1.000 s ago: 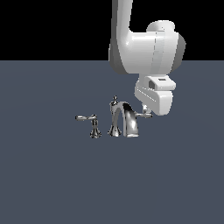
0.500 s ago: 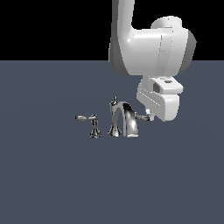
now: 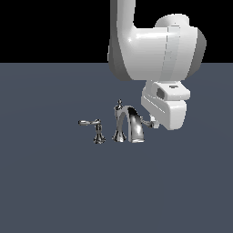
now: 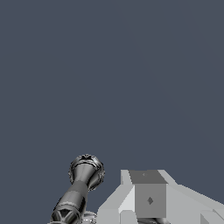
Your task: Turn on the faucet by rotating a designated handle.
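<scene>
The chrome faucet (image 3: 132, 126) stands mid-floor, with an arched spout and a pointed finial post (image 3: 119, 107). The handle (image 3: 147, 121) on the exterior view's right shows only as a short chrome stub. The rest is hidden behind the spout. My gripper (image 3: 154, 124) sits right against that stub, low beside the spout. A fingertip shows below the hand's body there. In the wrist view a chrome flared piece (image 4: 85, 172) lies beside one grey finger (image 4: 148, 197). I cannot tell whether the jaws are open or touching the handle.
The twin lever (image 3: 88, 123) points to the exterior view's left on its flared pedestal (image 3: 98, 137), apart from the spout. The flat dark grey floor (image 3: 54, 191) spreads around the faucet. My arm's bulky white link (image 3: 159, 50) hangs above the faucet's right side.
My hand has sunk a little and shifted slightly to the exterior view's right, beside the spout. The upper link has shifted slightly leftward. The faucet and left lever have not moved.
</scene>
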